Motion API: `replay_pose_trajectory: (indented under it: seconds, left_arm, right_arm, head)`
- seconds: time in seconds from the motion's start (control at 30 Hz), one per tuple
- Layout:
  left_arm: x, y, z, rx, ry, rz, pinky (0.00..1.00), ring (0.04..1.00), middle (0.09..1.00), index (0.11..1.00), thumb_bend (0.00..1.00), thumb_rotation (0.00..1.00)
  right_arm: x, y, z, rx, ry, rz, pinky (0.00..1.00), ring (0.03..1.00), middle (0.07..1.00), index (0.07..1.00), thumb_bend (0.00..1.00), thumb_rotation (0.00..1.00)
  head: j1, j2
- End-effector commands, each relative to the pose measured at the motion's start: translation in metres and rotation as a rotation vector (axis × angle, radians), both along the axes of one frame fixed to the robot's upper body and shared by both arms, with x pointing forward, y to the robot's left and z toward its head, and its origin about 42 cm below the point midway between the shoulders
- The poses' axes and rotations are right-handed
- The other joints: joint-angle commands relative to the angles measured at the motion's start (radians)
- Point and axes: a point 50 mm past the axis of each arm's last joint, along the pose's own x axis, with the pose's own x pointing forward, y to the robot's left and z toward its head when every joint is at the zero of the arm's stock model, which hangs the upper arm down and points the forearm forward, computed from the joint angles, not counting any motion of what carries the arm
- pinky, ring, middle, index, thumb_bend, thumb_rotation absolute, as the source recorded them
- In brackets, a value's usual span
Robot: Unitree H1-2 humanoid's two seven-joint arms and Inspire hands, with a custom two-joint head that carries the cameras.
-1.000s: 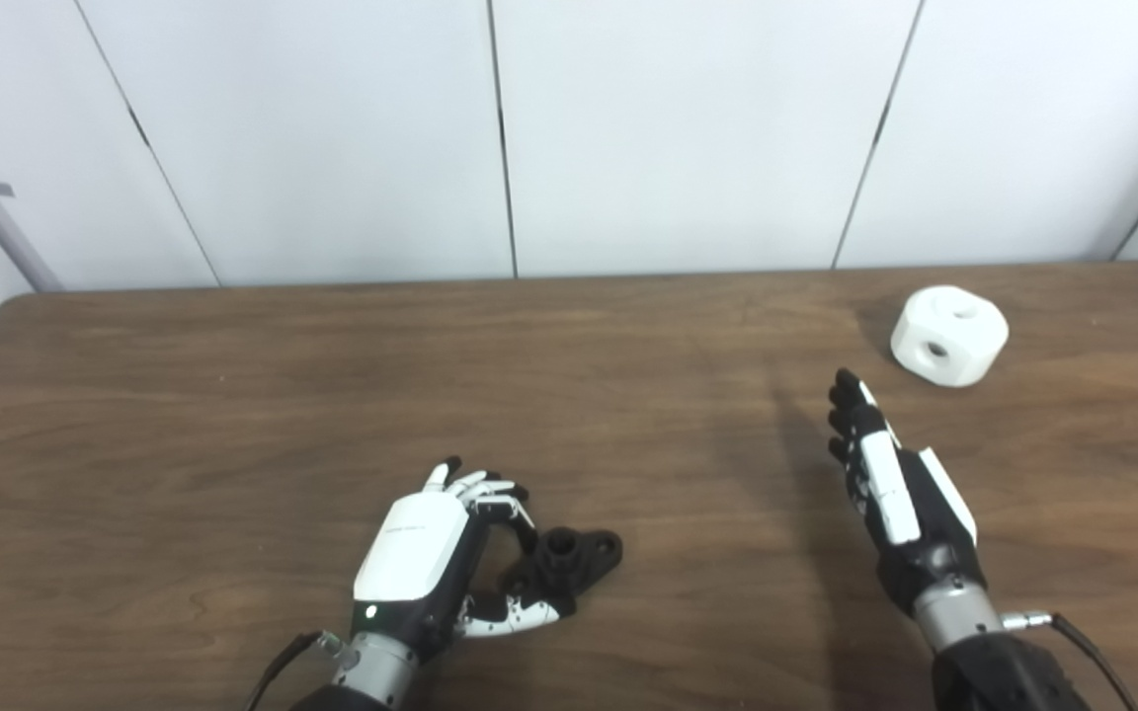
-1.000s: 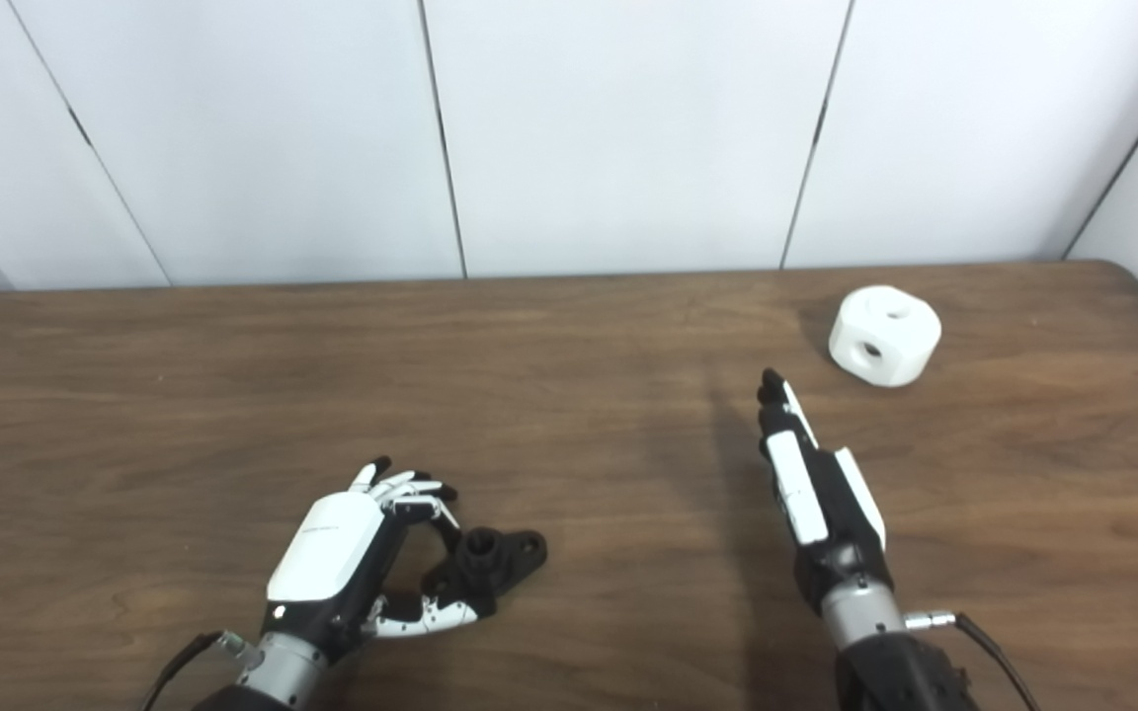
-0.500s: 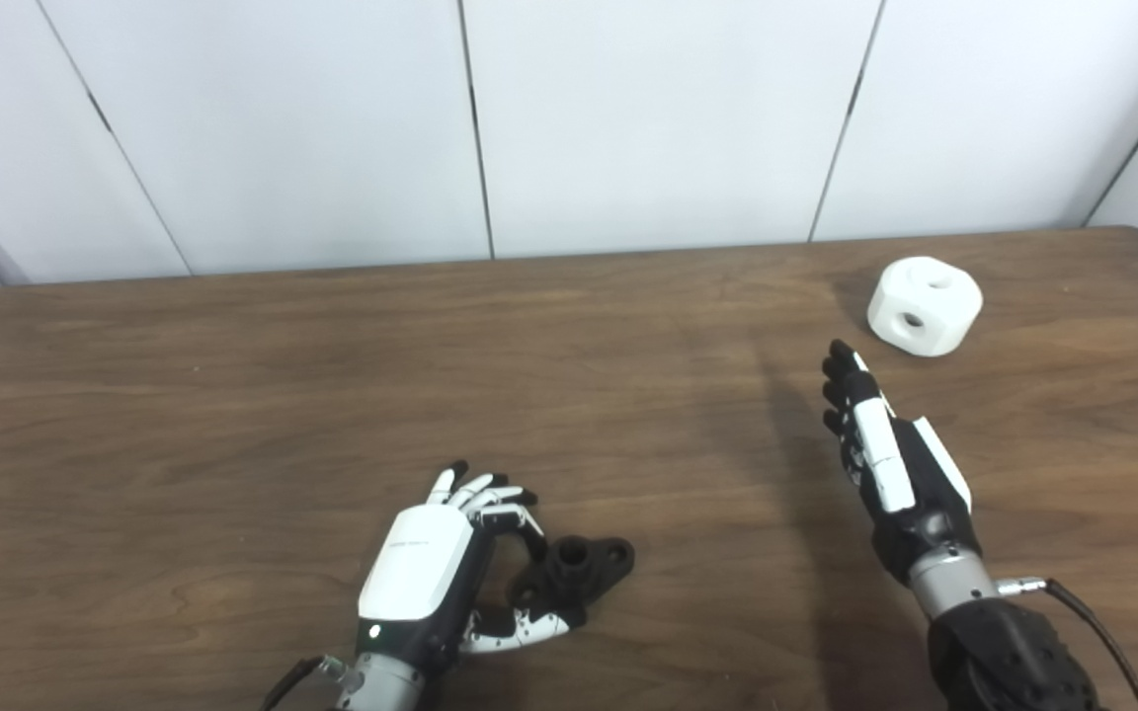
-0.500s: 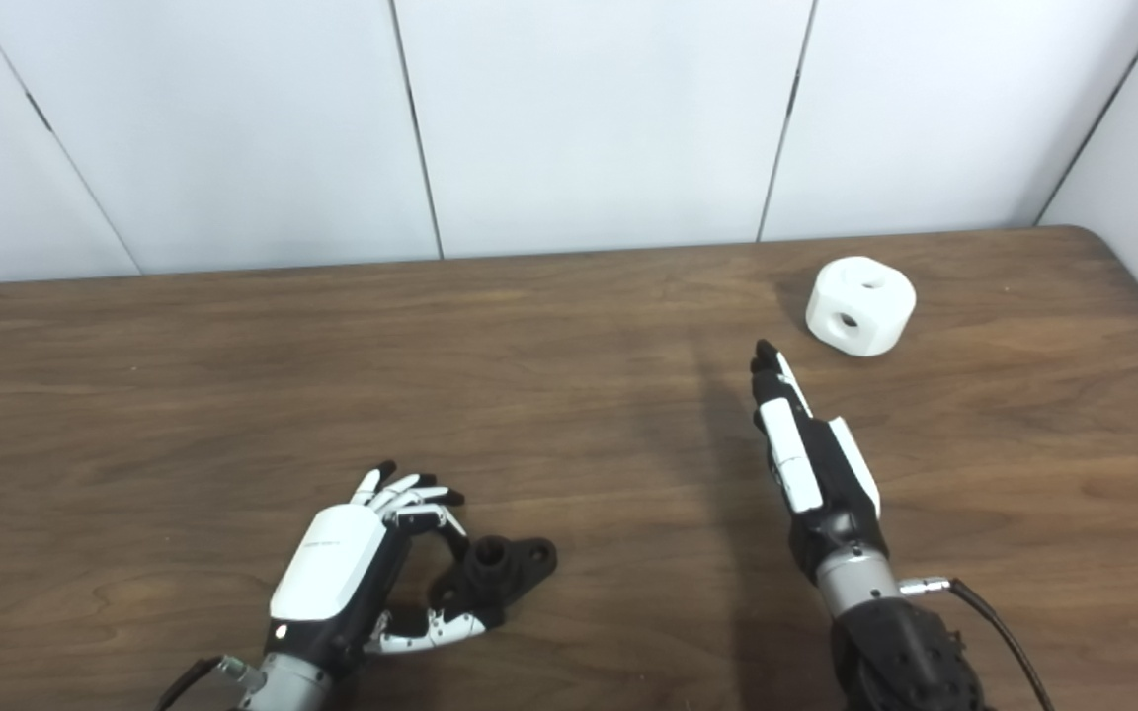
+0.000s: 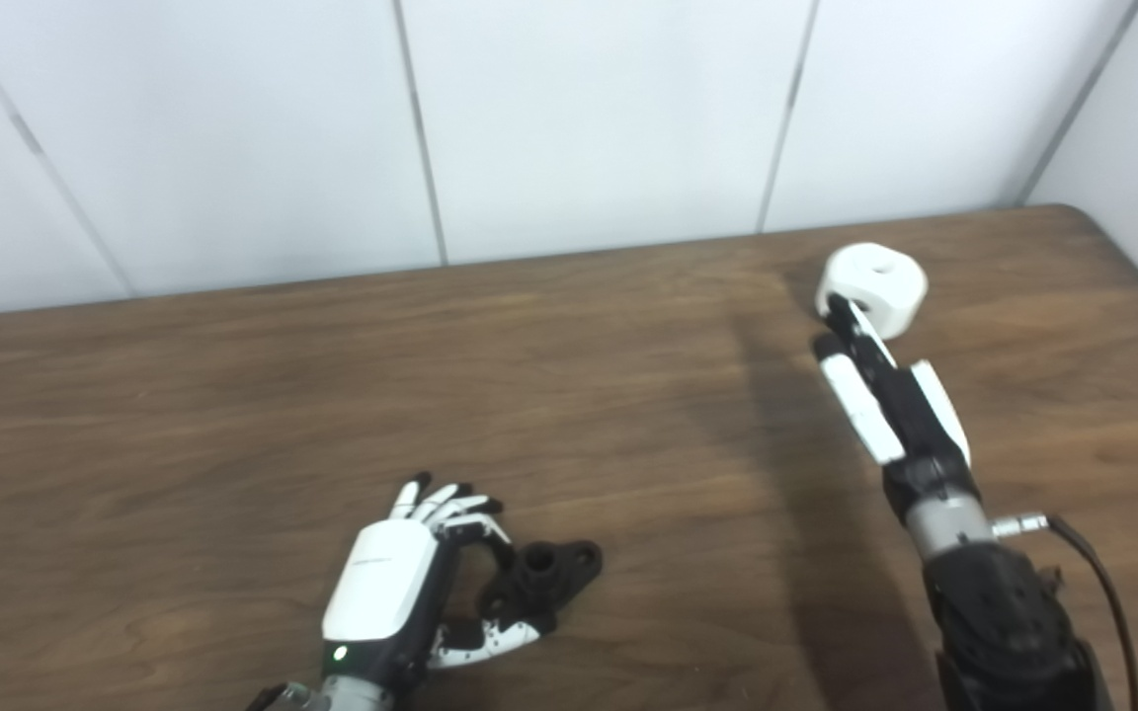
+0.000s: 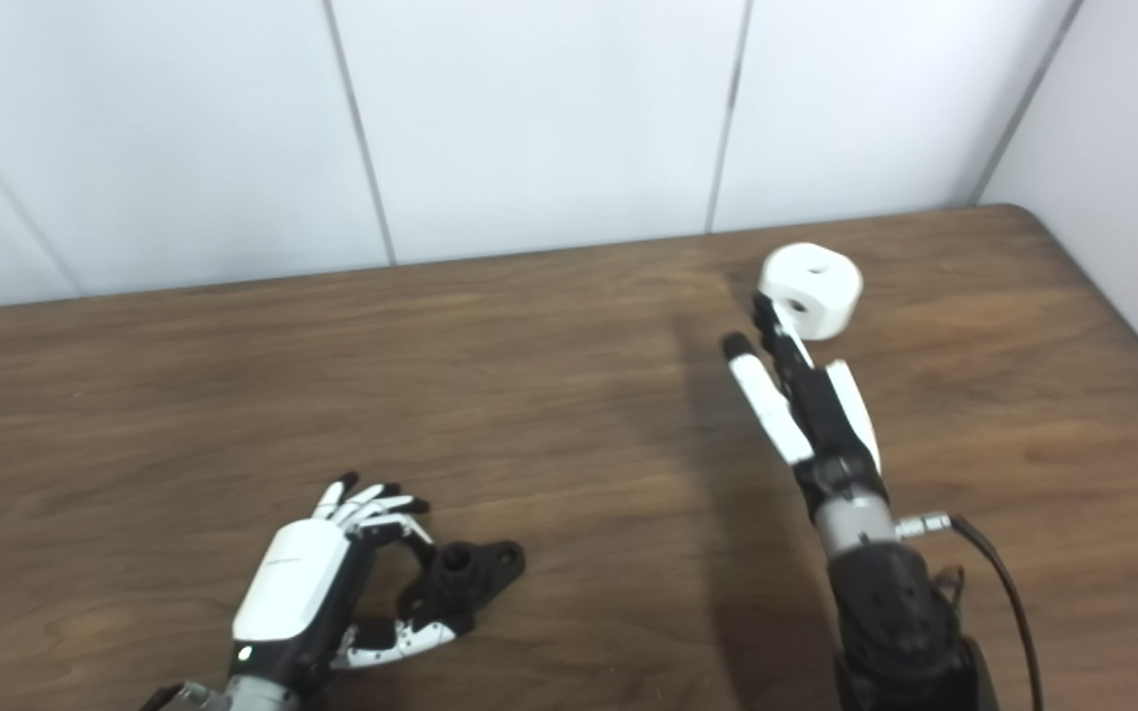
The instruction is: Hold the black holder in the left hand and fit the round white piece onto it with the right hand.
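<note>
The black holder point(image 5: 541, 580) lies flat on the wooden table point(image 5: 233, 415) near the front edge. My left hand point(image 5: 401, 583) curls around its left side, fingers above and thumb below, closed on it. The round white piece point(image 5: 875, 284), with holes in its top and side, sits at the far right. My right hand point(image 5: 875, 390) is stretched out flat toward it. Its fingertips point(image 6: 765, 311) reach the near left side of the round white piece; its fingers are apart and hold nothing.
White wall panels point(image 5: 579, 118) rise behind the table's far edge. The table's right edge and rounded corner point(image 5: 1102, 222) lie just beyond the white piece. A cable point(image 5: 1102, 583) trails from my right wrist.
The camera has turned to the right, shifting the whole picture left. My right hand has reached forward to the white piece and begun to close. My left hand stays closed on the holder.
</note>
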Motion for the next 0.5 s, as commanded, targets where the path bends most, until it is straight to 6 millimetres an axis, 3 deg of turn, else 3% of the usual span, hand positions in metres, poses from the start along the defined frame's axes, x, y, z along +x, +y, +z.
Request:
replay_pose_trajectory:
  seconds: [0.0, 0.1, 0.23, 0.47]
  left_arm:
    - [-0.001, 0.006, 0.002, 0.031, -0.006, -0.021, 1.0, 0.869, 0.774, 0.485, 0.52, 0.04]
    - [0.0, 0.009, 0.002, 0.03, -0.006, -0.021, 1.0, 0.865, 0.769, 0.485, 0.52, 0.04]
    - [0.0, 0.012, 0.004, 0.042, -0.006, -0.025, 0.98, 0.85, 0.765, 0.485, 0.52, 0.04]
    - [0.001, 0.016, 0.002, 0.04, -0.006, -0.022, 0.97, 0.84, 0.754, 0.485, 0.52, 0.04]
  right_arm:
    - [0.007, -0.008, 0.025, -0.067, -0.085, -0.013, 0.95, 0.952, 0.949, 0.903, 0.57, 0.64]
    - [0.015, -0.016, 0.034, -0.127, -0.107, -0.041, 0.9, 0.924, 0.931, 0.886, 0.62, 0.52]
    - [0.029, -0.03, 0.049, -0.241, -0.125, -0.084, 0.85, 0.893, 0.898, 0.858, 0.71, 0.46]
    - [0.052, -0.049, 0.07, -0.402, -0.119, -0.156, 0.99, 0.973, 0.965, 0.846, 0.8, 0.43]
  head:
    - [-0.02, -0.002]
    - [-0.047, -0.012]
    - [-0.065, -0.023]
    - [-0.09, -0.039]
